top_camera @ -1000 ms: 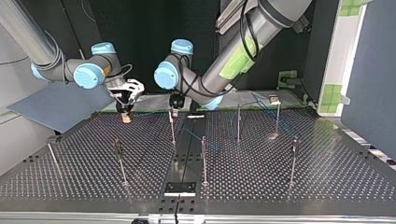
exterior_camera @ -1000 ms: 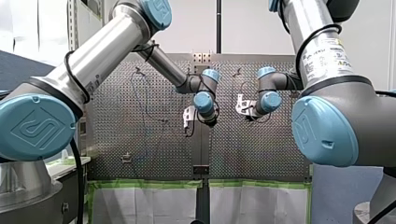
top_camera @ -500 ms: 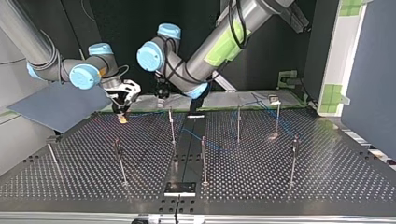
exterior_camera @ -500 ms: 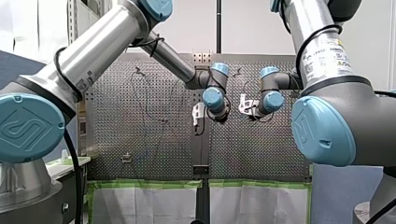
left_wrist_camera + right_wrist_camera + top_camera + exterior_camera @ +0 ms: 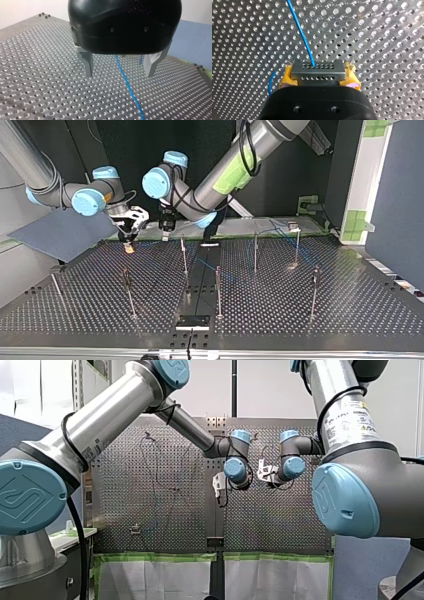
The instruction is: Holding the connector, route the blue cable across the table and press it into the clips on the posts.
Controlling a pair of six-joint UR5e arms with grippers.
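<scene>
Blue cable (image 5: 302, 37) leaves the connector (image 5: 317, 68) pinched in my right tool (image 5: 319, 75), below my spread left tool (image 5: 119, 73); arm label (image 5: 350, 417) illegible.

Left end effector (image 5: 119, 75) spread wide — blue cable (image 5: 131, 93) on perforated table (image 5: 37, 75) beneath.

The connector (image 5: 318, 71), a small grey metal block with two rows of holes, sits level, clamped between the yellow pads (image 5: 286, 76) of the robot's right gripper (image 5: 318, 75). The thin blue cable (image 5: 303, 37) leaves its upper row and runs over the perforated table (image 5: 374, 37). In the top view it threads among upright posts (image 5: 184, 256) at centre and upper right.
</scene>
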